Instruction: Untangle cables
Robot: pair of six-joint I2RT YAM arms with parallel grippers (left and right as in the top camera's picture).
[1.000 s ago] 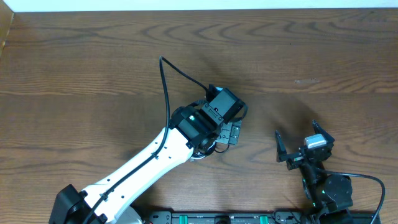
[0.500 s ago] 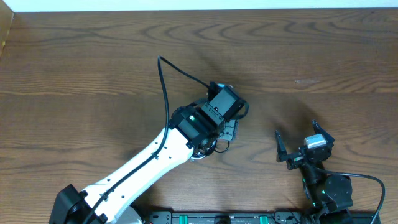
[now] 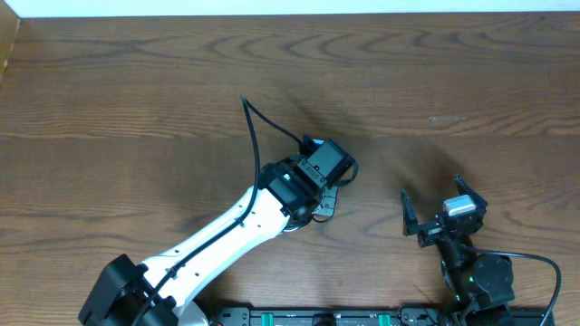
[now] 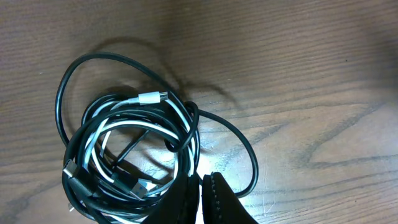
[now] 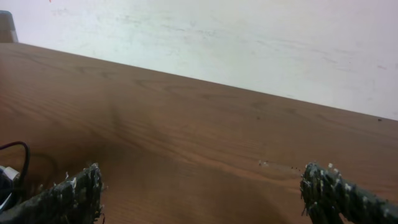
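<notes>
On the table (image 3: 136, 91), where the left gripper (image 4: 206, 186) is shut in the air above the coiled cables (image 4: 149, 98), one strand is best drawn out slowly, the rest pinned by the wide-open right gripper (image 5: 202, 186).

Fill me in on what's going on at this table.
The left gripper is above a cable bundle lying on the table. Its jaws are shut above the bundle's edge, pinching no strands. The bundle is a white cable coiled together with a black cable, and they are not yet separated. The right gripper is open, holds nothing and sits apart to the right.
</notes>
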